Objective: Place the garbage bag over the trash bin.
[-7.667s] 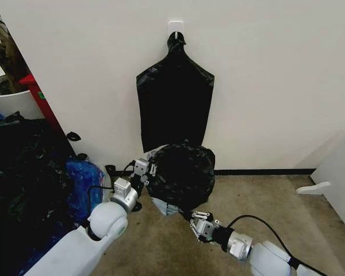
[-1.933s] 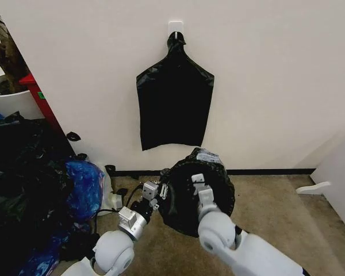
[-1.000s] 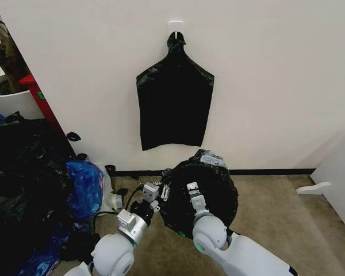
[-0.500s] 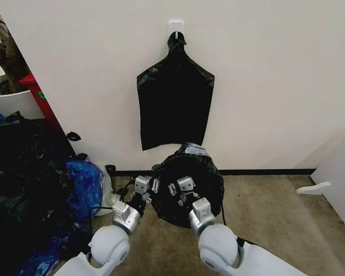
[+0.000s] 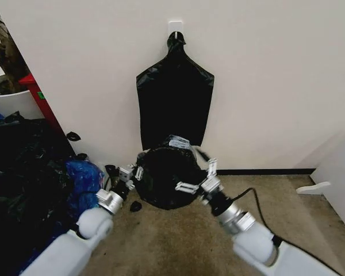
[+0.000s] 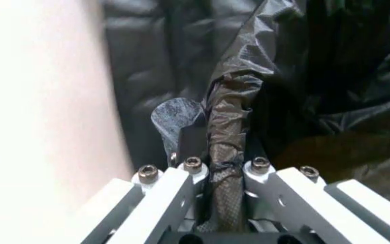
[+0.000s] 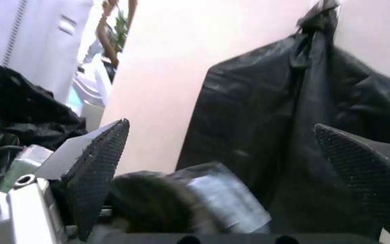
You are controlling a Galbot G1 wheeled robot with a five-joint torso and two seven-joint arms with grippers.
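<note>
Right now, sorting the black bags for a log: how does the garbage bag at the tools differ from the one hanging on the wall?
The garbage bag is crinkled and rounded; the hanging bag is flat and smooth. The garbage bag sits low, pinched by the left tool; the hanging bag hangs from a wall hook by its knotted neck. Both are glossy black plastic.

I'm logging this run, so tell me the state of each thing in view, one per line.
garbage bag: draped over the bin, crinkled, its edge pinched in the left claw.
trash bin: hidden under the bag.
left claw: shut on a fold of the bag.
right claw: open, at the bag's right side.
flat black bag: hanging on the wall.
blue bag: lying crumpled on the floor.
</note>
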